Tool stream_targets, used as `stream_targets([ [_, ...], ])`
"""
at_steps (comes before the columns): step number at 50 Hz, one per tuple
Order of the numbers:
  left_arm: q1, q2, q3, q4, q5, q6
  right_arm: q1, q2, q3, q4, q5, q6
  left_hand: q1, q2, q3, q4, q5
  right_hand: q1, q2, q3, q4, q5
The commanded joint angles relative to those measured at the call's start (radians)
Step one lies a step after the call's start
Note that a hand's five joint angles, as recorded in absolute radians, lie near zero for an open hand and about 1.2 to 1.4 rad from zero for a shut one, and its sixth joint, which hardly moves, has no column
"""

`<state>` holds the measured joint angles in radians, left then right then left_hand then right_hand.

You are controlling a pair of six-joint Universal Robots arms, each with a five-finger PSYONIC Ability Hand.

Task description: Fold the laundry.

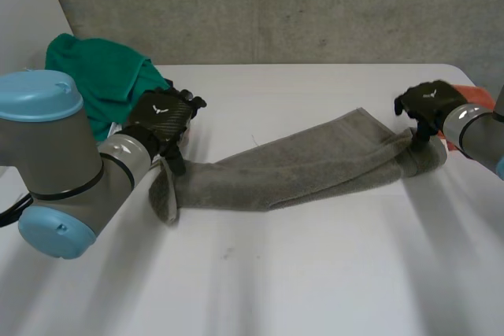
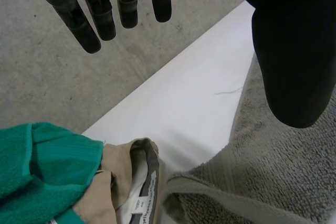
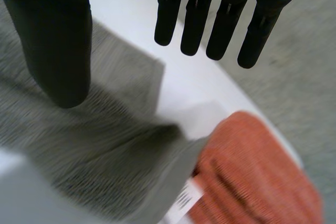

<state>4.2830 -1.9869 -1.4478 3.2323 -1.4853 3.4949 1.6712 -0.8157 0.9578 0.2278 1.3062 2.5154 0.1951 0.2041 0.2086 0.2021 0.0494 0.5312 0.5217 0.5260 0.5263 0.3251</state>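
1. Left hand (image 1: 161, 120) of mine sits over the left end of the long grey terry towel (image 1: 315, 167). In my left wrist view the fingers (image 2: 86, 24) are straight and the thumb stands well apart from them, so the hand is open and holds nothing. The towel (image 2: 273, 171) lies under the thumb.
2. My right hand (image 1: 425, 102) sits over the towel's right end. Its fingers (image 3: 197, 19) are also straight, with the thumb spread wide and nothing pinched. The towel (image 3: 79, 145) lies below the thumb.
3. That towel stretches across the white table (image 1: 276, 289) from one hand to the other, bunched lengthwise. Its left end hangs in a fold below my left wrist.
4. A crumpled green cloth (image 1: 98, 76) lies at the far left corner of the table, just behind my left hand. A tan garment with a white label (image 2: 118, 177) lies against it and close to the towel's end.
5. An orange cloth (image 3: 252, 171) lies at the table's right edge, just beside the towel's right end.
6. A broad stretch of white tabletop shows on the near side of the towel, and a narrower strip (image 2: 194, 108) shows between the towel and the far edge.
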Motion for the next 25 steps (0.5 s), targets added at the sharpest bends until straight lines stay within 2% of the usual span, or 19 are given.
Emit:
stream_targets([
  [1,-0.002,0.019,0.003,-0.002,0.002,-0.008,-0.018,0.119,-0.1,0.088,-0.019,-0.017,-0.021,-0.03,-0.034,-0.028,-0.049,0.004,0.014,0.01,0.009,0.036],
  [7,0.0,0.023,0.003,-0.003,0.002,-0.016,-0.014,0.173,-0.108,0.006,-0.022,-0.013,-0.021,-0.03,-0.034,-0.028,-0.049,0.028,0.037,0.033,0.033,0.059],
  [10,0.001,0.023,0.003,-0.002,0.002,-0.016,-0.01,0.197,-0.103,-0.08,-0.018,-0.009,-0.021,-0.03,-0.034,-0.028,-0.049,0.127,0.137,0.133,0.132,0.159],
  [12,0.003,0.025,0.007,-0.003,0.002,-0.016,-0.007,0.222,-0.108,-0.125,-0.016,-0.004,-0.021,-0.03,-0.034,-0.028,-0.049,0.291,0.301,0.297,0.296,0.323],
  [14,0.003,0.023,0.012,-0.003,0.002,-0.017,-0.004,0.23,-0.111,-0.14,-0.016,-0.009,-0.021,-0.03,-0.034,-0.028,-0.049,0.747,0.757,0.753,0.752,0.779],
  [15,0.005,0.022,0.018,-0.002,0.002,-0.017,-0.004,0.224,-0.105,-0.137,-0.012,-0.012,-0.021,-0.03,-0.034,-0.028,-0.049,0.864,0.873,0.869,0.869,0.895],
  [16,0.005,0.02,0.021,-0.002,0.003,-0.017,-0.004,0.214,-0.099,-0.13,-0.005,-0.006,-0.021,-0.03,-0.034,-0.028,-0.049,0.865,0.875,0.87,0.87,0.897],
  [18,0.006,0.017,0.035,-0.002,0.005,-0.017,-0.004,0.181,-0.07,-0.111,-0.007,0.003,-0.021,-0.03,-0.034,-0.028,-0.049,0.865,0.875,0.87,0.87,0.897],
  [25,-0.002,-0.042,0.157,-0.006,0.034,-0.011,0.018,-0.152,0.131,-0.111,-0.056,0.098,-0.021,-0.03,-0.034,-0.028,-0.049,0.865,0.875,0.87,0.87,0.897],
])
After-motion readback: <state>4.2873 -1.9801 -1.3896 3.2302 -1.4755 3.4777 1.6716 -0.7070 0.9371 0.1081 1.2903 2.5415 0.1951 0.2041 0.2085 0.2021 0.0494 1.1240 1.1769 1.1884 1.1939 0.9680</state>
